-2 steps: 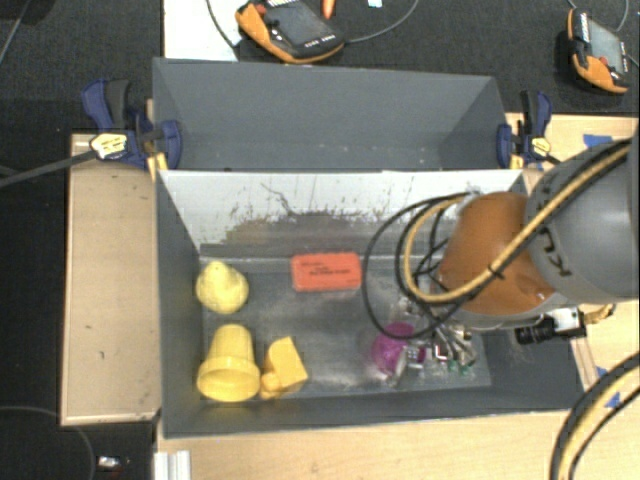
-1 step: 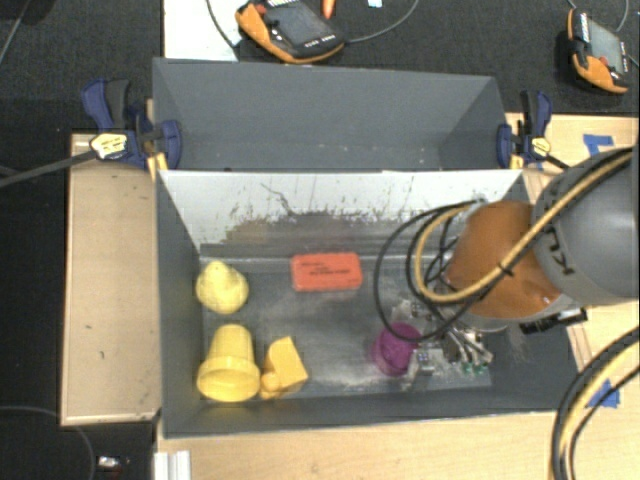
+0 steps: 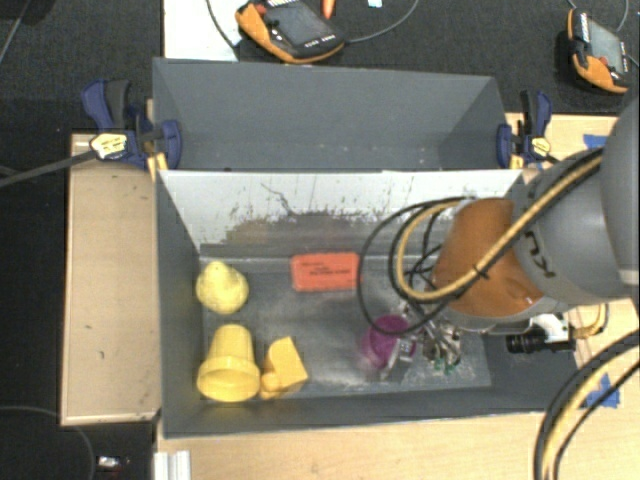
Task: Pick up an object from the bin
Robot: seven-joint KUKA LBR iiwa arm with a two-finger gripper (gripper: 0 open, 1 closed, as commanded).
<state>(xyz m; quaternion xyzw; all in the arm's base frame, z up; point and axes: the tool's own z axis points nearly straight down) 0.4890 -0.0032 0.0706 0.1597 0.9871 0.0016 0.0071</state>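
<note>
Black cables and an orange cover hang over the gripper [image 3: 430, 348], which sits low in the near right part of the grey metal bin [image 3: 320, 333]. The wrist hides so much of it that I cannot tell whether it is open or closed, and nothing can be made out in its grasp.

Hard against its left side lies a small purple rounded plastic thing, perhaps a little cup [image 3: 381, 340]. Whether the two touch cannot be told. It is the nearest candidate for the pick.

The main risk I see is a sideways contact. If the gripper closes beside the purple thing and not around it, the light piece may be pushed left across the smooth floor or tipped over. A rounded wall could also squirt out of a pinch taken too near its edge. The near wall is close, so a low approach might scrape it.

Farther out and to the left, an orange flat rectangular block [image 3: 325, 272] lies by the far wall. Well apart on the left are a pale yellow round lump [image 3: 221, 288], a yellow plastic cup on its side [image 3: 229, 366] and a yellow blocky piece [image 3: 287, 363] touching that cup. None of these looks likely to interfere.
</note>
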